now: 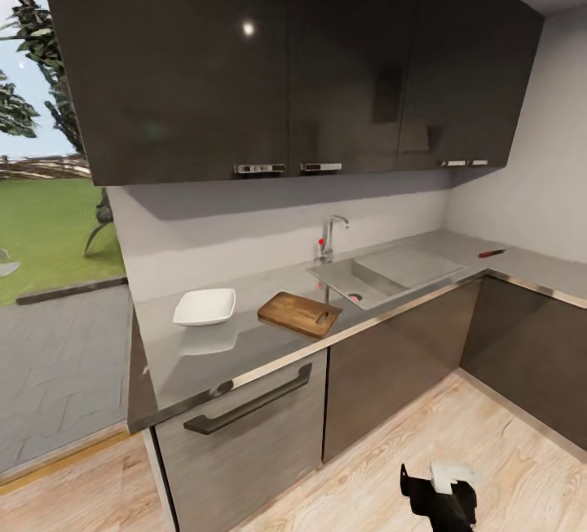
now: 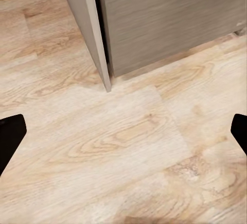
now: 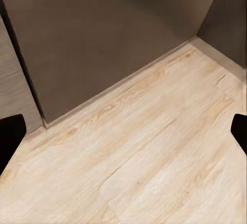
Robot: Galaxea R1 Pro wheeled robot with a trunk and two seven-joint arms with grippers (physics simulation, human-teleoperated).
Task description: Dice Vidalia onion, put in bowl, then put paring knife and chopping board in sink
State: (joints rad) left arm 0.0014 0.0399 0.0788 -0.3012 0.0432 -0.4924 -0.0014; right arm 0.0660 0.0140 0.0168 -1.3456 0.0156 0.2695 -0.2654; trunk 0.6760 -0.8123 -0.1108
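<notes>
Glossy dark-grey countertop [image 1: 244,348], white bowl [image 1: 205,306] near its left edge, brown wood-grain chopping board [image 1: 297,313], grey steel sink [image 1: 391,272], red-knobbed chrome tap [image 1: 329,240], red-handled knife [image 1: 491,253] toward the right corner, dark glossy cabinets [image 1: 285,59], pale wood-grain floor [image 2: 128,147].

Glossy dark upper cabinets [image 1: 285,59] with small chrome handles hang on a pale grey wall [image 1: 269,230], and a bright spot of light reflects off one door. Below, dark lower cabinets [image 1: 391,369] run into a corner and turn along the right wall, beside a grey wood-grain drawer front [image 1: 244,434] with a long dark handle, all standing on a light wood-plank floor [image 1: 367,475]. To the left, a large window [image 1: 49,214] looks out on grey paving, green lawn, trees and pale sky.
</notes>
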